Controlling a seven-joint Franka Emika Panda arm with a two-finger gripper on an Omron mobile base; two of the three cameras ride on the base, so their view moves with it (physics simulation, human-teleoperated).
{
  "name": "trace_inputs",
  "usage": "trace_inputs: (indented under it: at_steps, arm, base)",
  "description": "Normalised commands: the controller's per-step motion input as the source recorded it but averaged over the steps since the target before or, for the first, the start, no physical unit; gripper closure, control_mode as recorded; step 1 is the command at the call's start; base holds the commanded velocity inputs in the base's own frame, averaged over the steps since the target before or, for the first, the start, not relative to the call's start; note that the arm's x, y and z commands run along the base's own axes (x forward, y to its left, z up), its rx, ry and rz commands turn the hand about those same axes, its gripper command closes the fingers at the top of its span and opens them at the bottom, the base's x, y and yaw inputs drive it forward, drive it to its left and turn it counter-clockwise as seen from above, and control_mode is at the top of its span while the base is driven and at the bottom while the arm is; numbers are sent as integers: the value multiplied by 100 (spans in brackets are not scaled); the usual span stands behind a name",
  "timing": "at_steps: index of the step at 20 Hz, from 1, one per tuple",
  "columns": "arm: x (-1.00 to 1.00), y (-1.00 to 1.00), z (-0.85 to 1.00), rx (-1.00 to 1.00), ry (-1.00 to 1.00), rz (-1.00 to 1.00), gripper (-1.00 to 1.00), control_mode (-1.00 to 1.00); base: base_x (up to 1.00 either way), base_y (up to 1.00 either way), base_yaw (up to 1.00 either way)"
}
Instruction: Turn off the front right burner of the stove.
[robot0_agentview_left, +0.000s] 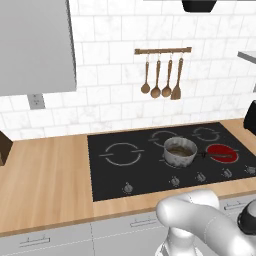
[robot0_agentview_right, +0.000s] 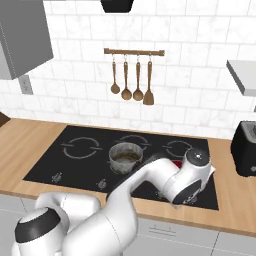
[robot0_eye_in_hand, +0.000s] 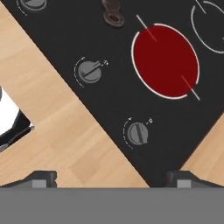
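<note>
The stove (robot0_agentview_left: 115, 175) is a flat black glass cooktop set in a wooden counter. Its front right burner (robot0_agentview_left: 221, 152) glows red, just right of a small steel pot (robot0_agentview_left: 180, 151). In the hand view the red burner (robot0_eye_in_hand: 165, 61) lies at upper right, with two silver knobs (robot0_eye_in_hand: 138, 133) (robot0_eye_in_hand: 91, 71) below and left of it. My gripper (robot0_eye_in_hand: 113, 180) hovers above the stove's front edge, open, with nothing between its fingertips (robot0_eye_in_hand: 41, 178). From the right base camera, my wrist (robot0_agentview_right: 192, 175) covers part of the red burner.
A row of silver knobs (robot0_agentview_left: 175, 181) runs along the stove's front. The pot's dark handle (robot0_eye_in_hand: 113, 13) points toward the red burner. Wooden spoons hang on a rail (robot0_agentview_left: 162, 75) on the tiled wall. A black toaster (robot0_agentview_right: 245, 147) stands on the counter to the right.
</note>
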Motion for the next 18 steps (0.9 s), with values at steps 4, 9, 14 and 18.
trace_inputs:
  at_steps: [4,9,14,18]
  arm:
    - [30,1,0,-3,16,2,-100,-100]
    - [29,0,0,-5,21,1,-100,-100]
    - [27,0,-1,-3,25,0,-100,-100]
    - [6,-1,-20,1,12,0,-100,-100]
  base:
    - [0,0,0]
    - [0,0,0]
    - [0,0,0]
    - [0,0,0]
